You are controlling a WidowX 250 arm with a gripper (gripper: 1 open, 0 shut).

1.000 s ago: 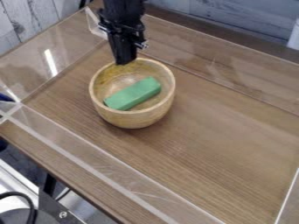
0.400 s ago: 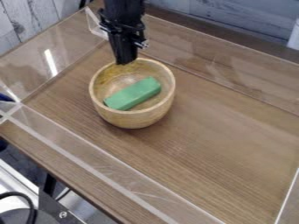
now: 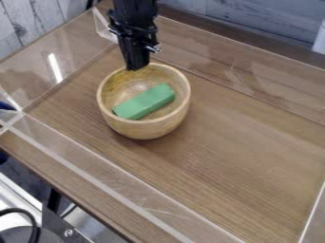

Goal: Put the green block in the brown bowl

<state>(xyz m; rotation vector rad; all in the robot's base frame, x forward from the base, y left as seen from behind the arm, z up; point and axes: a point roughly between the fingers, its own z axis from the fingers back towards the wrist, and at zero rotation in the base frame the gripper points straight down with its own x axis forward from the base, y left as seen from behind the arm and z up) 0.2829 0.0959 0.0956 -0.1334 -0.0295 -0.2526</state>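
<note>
Wood-grain table (image 3: 241, 142) with clear side walls held the bowl (image 3: 144, 126) left of centre, and the block (image 3: 143, 102) lay tilted inside it. Over the bowl's far rim hung the gripper (image 3: 133, 65), pointing down, fingers pressed together and empty.

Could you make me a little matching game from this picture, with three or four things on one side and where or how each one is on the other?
Things:
1. green block
2. brown bowl
3. gripper
4. table

States:
A. wood-grain surface under everything
B. shut, holding nothing, pointing down above the bowl's far rim
C. lying inside the bowl
D. standing on the table, holding the block

Pairs: 1-C, 2-D, 3-B, 4-A
</note>
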